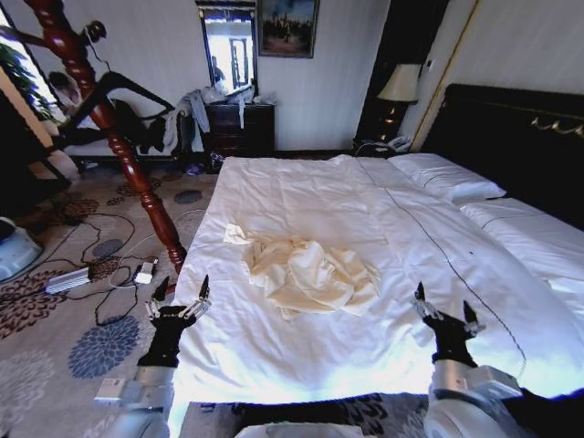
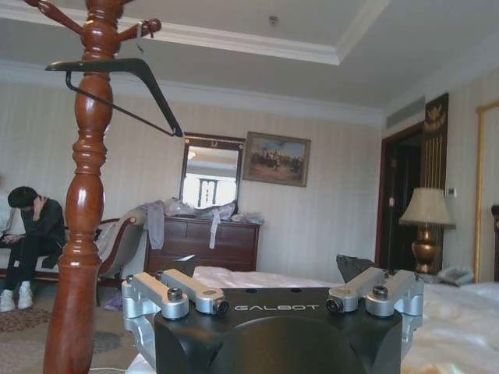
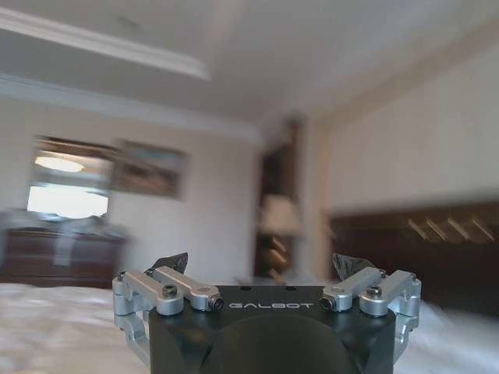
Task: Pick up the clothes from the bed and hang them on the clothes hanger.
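Both end effectors were open and empty, the left end effector (image 1: 181,294) at the bed's (image 1: 383,205) near left edge, the right end effector (image 1: 445,308) over the near right duvet. The clothes (image 1: 308,272), a crumpled cream heap, lay mid-bed between and beyond them. Judged best: reach to the heap's raised folds and pinch there. The hanger (image 1: 123,91) hung on the wooden stand (image 1: 119,137), far left.

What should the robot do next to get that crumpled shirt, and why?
Probably reach one claw forward and down onto the cream garment. It lies bunched in the middle of the bed, untouched, while the left claw and right claw hover open and empty over the bed's near side. The clothes hanger hangs bare on the wooden stand.
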